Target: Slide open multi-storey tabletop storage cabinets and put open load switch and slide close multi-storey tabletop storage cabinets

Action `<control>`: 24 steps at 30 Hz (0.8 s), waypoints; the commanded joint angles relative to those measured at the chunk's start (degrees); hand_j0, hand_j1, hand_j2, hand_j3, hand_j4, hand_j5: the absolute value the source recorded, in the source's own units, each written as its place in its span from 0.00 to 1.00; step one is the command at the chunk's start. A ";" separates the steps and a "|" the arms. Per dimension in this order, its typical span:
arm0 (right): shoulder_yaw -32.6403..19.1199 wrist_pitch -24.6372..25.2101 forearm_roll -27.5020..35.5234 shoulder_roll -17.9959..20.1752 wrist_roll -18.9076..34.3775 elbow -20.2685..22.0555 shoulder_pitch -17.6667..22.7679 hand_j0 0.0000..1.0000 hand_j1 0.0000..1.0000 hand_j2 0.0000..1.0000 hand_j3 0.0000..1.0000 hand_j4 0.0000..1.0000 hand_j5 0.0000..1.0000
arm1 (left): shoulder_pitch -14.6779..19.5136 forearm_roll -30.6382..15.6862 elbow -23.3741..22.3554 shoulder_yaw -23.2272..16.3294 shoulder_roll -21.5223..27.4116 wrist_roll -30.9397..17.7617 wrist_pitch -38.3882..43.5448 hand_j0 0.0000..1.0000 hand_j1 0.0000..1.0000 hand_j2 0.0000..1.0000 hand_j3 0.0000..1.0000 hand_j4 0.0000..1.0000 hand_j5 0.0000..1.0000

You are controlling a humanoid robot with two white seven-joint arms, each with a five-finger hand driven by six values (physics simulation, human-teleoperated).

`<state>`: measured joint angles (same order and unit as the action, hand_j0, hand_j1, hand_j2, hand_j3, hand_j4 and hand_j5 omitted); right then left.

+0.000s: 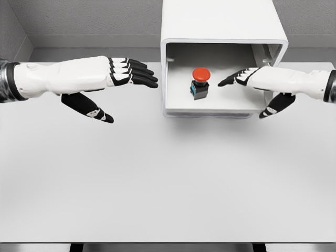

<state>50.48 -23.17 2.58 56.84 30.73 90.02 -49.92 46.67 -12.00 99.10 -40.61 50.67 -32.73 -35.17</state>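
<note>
A white tabletop storage cabinet (226, 21) stands at the back centre, its lower drawer (210, 111) slid open toward me. Inside the drawer stands the load switch (200, 83), a red mushroom button on a dark body with a blue side. My right hand (247, 79) reaches into the drawer from the right, fingers stretched out and open, its fingertips (227, 82) a short gap right of the switch. The left hand (131, 73) hovers left of the cabinet, fingers straight and open, thumb hanging down, holding nothing.
The white table (157, 178) spreads in front of the cabinet up to its front edge near the bottom of the view. A grey wall runs behind the table.
</note>
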 commanded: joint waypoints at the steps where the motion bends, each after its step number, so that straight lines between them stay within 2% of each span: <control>1: -0.12 0.23 0.05 -1.12 -0.06 -1.69 -0.09 1.00 1.00 1.00 1.00 1.00 1.00 | 0.00 -0.39 -0.04 0.10 0.05 0.03 0.17 1.00 1.00 1.00 1.00 1.00 1.00; 7: -1.00 1.10 -1.00 -2.97 0.03 -3.09 -0.44 1.00 1.00 1.00 1.00 1.00 1.00 | -0.70 -0.39 -0.13 0.89 0.05 0.03 0.17 1.00 1.00 1.00 1.00 1.00 1.00; 9: -1.00 1.81 -1.09 -3.76 0.03 -3.09 -0.53 1.00 1.00 1.00 1.00 1.00 1.00 | -0.79 -0.04 -1.45 0.80 0.66 -0.06 0.17 1.00 1.00 1.00 1.00 1.00 1.00; 12: -1.00 1.90 -1.09 -5.16 0.12 -4.94 -1.67 1.00 1.00 1.00 1.00 1.00 1.00 | -3.34 0.84 -2.59 0.80 1.36 -0.06 0.17 1.00 1.00 1.00 1.00 1.00 1.00; 20: -1.00 1.98 -2.23 -6.40 0.03 -6.87 -2.55 1.00 1.00 1.00 1.00 1.00 1.00 | -3.43 1.02 -2.68 0.89 1.45 -0.32 0.17 1.00 1.00 1.00 1.00 1.00 1.00; 24: -0.91 2.42 -3.55 -9.21 0.12 -9.86 -3.60 1.00 1.00 1.00 1.00 1.00 1.00 | -3.52 1.02 -2.68 0.89 1.45 -0.32 0.17 1.00 1.00 1.00 1.00 1.00 1.00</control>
<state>48.87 -22.94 1.57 50.10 36.98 82.47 -53.71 43.15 -10.59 96.93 -38.80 52.61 -33.03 -34.89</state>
